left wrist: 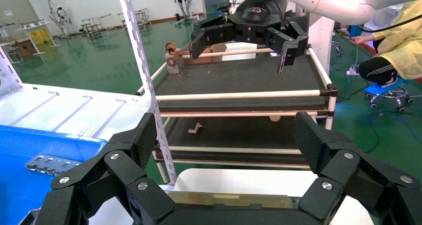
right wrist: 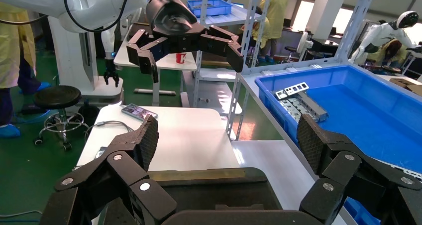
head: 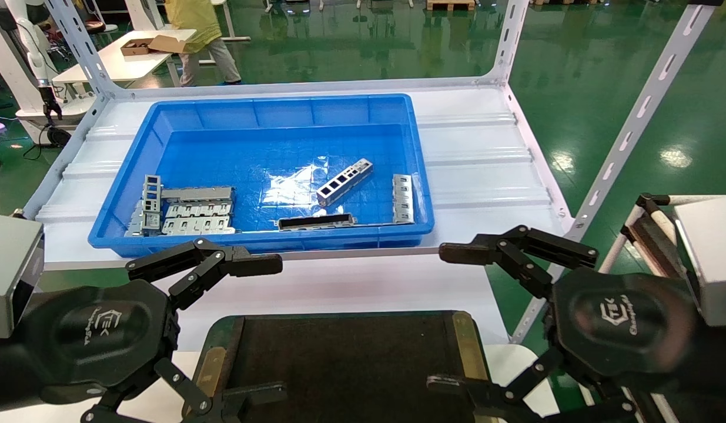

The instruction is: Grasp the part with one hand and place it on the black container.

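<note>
Both claws hover high over the near table, spread wide and holding nothing: left gripper (head: 207, 332) on one side of the black container (head: 345, 352), right gripper (head: 486, 320) on the other. The part (head: 344, 182) I want lies flat mid-bin in the blue bin (head: 263, 244), tilted diagonally, clear of its neighbours. I'd go with the right arm, rotate the wrist so the fingers cross its narrow width, and come straight down. Count: one slotted dark bar (head: 317, 221) at the front wall, one bracket (head: 402, 198) near the right wall, and a cluster of grey plates (head: 183, 212) on the left, hard to count exactly.
</note>
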You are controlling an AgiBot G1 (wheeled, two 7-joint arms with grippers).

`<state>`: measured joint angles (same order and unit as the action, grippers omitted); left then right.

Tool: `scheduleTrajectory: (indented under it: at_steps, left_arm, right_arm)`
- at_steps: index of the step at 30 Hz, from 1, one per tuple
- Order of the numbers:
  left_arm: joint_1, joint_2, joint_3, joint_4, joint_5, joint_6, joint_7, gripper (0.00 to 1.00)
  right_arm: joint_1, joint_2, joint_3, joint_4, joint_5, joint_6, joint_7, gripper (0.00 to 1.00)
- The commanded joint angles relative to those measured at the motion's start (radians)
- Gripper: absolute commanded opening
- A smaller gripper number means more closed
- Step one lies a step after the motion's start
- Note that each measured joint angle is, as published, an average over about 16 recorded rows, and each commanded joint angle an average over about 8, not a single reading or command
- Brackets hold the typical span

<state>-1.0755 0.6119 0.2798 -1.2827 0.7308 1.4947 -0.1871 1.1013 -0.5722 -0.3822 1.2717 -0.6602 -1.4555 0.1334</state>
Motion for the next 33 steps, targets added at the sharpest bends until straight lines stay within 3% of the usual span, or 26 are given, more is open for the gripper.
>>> scheduleTrajectory:
  at_steps: [1, 33]
  left_arm:
    - [0.0, 0.0, 0.0, 0.0, 0.0, 0.0, 0.0, 1.0]
    - [-0.002, 0.0, 0.0, 0.004, 0.001, -0.005, -0.004, 1.0]
  right_arm:
    - [0.0, 0.0, 0.0, 0.0, 0.0, 0.0, 0.0, 1.0]
    - [0.0, 0.0, 0.0, 0.0, 0.0, 0.0, 0.0, 1.0]
